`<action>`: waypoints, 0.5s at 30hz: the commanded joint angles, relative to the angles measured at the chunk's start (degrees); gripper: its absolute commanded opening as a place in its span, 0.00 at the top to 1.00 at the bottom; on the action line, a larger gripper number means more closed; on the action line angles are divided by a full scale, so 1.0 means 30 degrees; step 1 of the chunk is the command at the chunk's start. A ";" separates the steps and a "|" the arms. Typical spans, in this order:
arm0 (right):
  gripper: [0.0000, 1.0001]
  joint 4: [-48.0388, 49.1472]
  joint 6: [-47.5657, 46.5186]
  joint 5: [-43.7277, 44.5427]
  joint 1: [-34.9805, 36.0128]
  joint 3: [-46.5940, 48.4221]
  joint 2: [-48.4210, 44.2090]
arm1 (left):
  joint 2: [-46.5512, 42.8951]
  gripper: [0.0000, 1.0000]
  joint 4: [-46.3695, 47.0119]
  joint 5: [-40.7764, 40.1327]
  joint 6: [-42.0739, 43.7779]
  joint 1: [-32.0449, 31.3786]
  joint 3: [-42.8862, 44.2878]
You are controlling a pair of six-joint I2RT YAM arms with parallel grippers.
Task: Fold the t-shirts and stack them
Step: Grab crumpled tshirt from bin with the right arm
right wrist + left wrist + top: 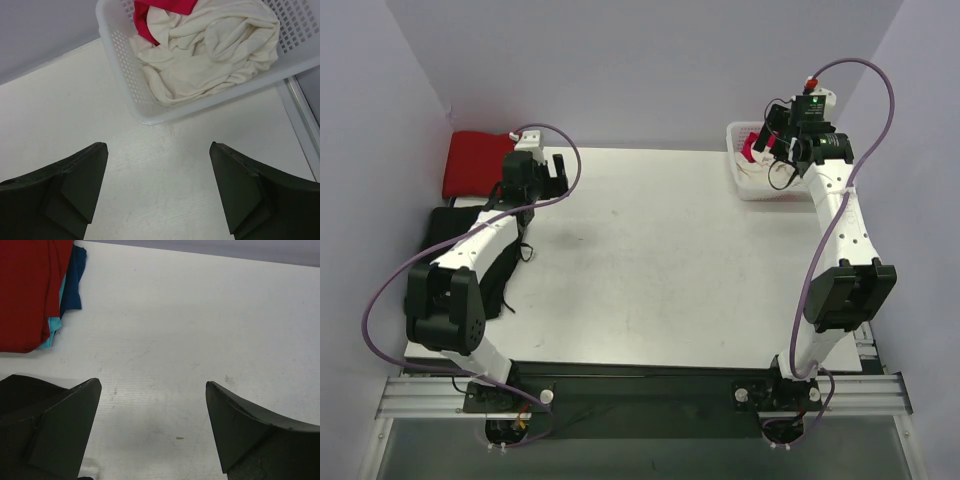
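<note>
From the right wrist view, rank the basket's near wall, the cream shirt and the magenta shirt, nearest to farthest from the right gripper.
1. basket's near wall, just ahead of the open right gripper.
2. cream shirt, bunched inside the basket.
3. magenta shirt, behind it at the far side.

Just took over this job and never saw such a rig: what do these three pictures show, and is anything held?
Two white robot arms are bolted at the near edge of a white table. The overhead picture looks down from behind them; the other two come from cameras on each wrist, the dark wedges being that arm's own fingers. The left end effector hovers open beside a folded stack: a red cloth shirt over turquoise cloth and dark blue cloth. The right end effector is open before a white perforated plastic basket holding a crumpled cream-white shirt and a magenta-pink shirt. Nothing is held.
</note>
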 commanded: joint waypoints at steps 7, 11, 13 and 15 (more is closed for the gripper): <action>0.12 0.0272 -0.0709 0.0771 0.0044 -0.0465 -0.0721 | -0.0280 0.03 0.0218 0.0370 0.0100 -0.0036 0.0402; 0.14 0.0271 -0.1089 0.1267 0.0044 0.0117 -0.0136 | -0.0280 0.03 0.0247 0.0487 -0.0016 -0.0006 0.0344; 0.15 0.0213 -0.1149 0.2143 -0.0102 0.0761 0.0709 | -0.0309 0.03 0.0189 0.0546 0.0013 -0.0036 0.0402; 0.15 -0.0049 -0.0975 0.2148 -0.0365 0.2224 0.1444 | -0.0367 0.03 0.0189 0.0575 0.0013 -0.0036 0.0432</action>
